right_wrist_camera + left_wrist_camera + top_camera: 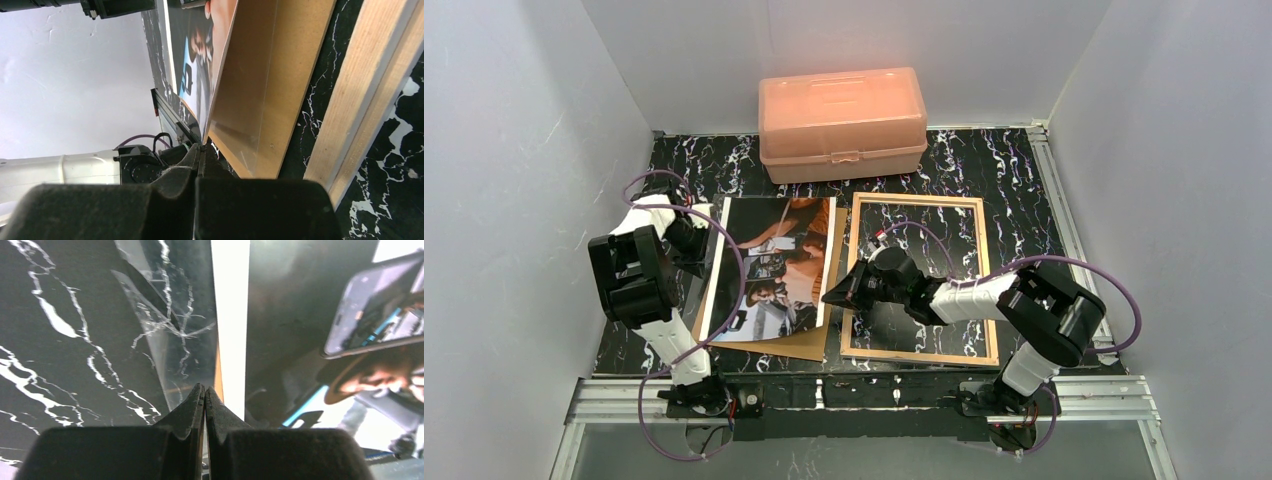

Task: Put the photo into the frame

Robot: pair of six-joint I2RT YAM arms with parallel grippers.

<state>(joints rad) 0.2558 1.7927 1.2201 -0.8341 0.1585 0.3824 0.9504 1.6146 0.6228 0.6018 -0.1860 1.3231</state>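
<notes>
The photo (774, 265) lies face up, left of centre, on a brown backing board (809, 345). The frame (919, 203) lies to its right with its tan wood back up, marble showing through it. My right gripper (827, 297) is at the photo's right edge. In the right wrist view its jaws (201, 147) are shut on the photo (192, 55), whose edge is raised off the board (280, 75); a frame rail (360, 95) runs alongside. My left gripper (702, 238) is at the photo's left edge. Its jaws (205, 388) are shut and hold nothing, over the white border (230, 315).
An orange plastic box (842, 120) stands shut against the back wall. A clear sheet (165, 305) lies on the marble beside the photo's left edge. White walls close in both sides, and metal rails run along the table's right and near edges.
</notes>
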